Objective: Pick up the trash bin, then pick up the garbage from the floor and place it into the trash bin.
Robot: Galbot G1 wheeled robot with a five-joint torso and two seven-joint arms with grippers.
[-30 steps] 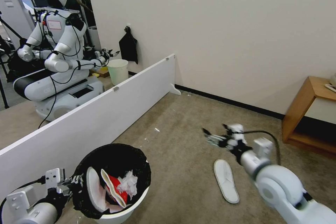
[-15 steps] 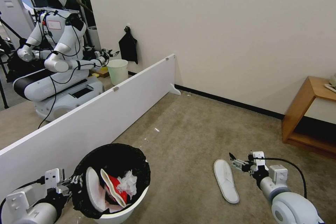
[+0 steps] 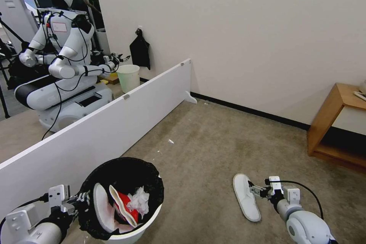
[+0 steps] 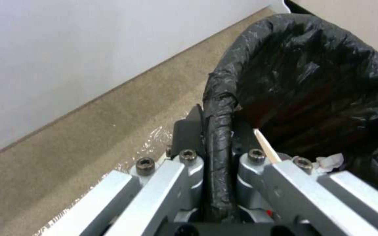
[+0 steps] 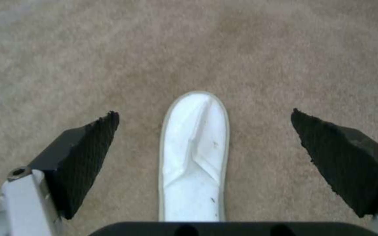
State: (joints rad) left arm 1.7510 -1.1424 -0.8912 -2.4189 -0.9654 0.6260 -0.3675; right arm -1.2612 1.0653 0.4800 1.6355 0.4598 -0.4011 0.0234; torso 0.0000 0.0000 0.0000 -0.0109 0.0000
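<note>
The trash bin (image 3: pixel 150 219), white with a black bag over its rim (image 4: pixel 219 137), hangs at the lower left of the head view. My left gripper (image 3: pixel 81 199) is shut on that rim, one finger on each side of it. Inside the bin lie a white slipper (image 3: pixel 100 204), a crushed red-white cup (image 3: pixel 126 204) and white tissue (image 3: pixel 138 200). A second white slipper (image 3: pixel 246 196) lies flat on the carpet. My right gripper (image 3: pixel 254 189) hovers open just above it, and in the right wrist view the slipper (image 5: pixel 194 154) lies between the spread black pads (image 5: pixel 86 157).
A long white partition board (image 3: pixel 114 122) runs along the left. Beyond it stand another white robot (image 3: pixel 63 61) and a pale unlined bin (image 3: pixel 128 77). A wooden side table (image 3: pixel 335 122) is at the right wall. Small white scraps (image 3: pixel 170 141) dot the carpet.
My right arm has drawn back and lowered from mid-floor to just over the slipper, gripper open. The left gripper and the bin have stayed in place.
</note>
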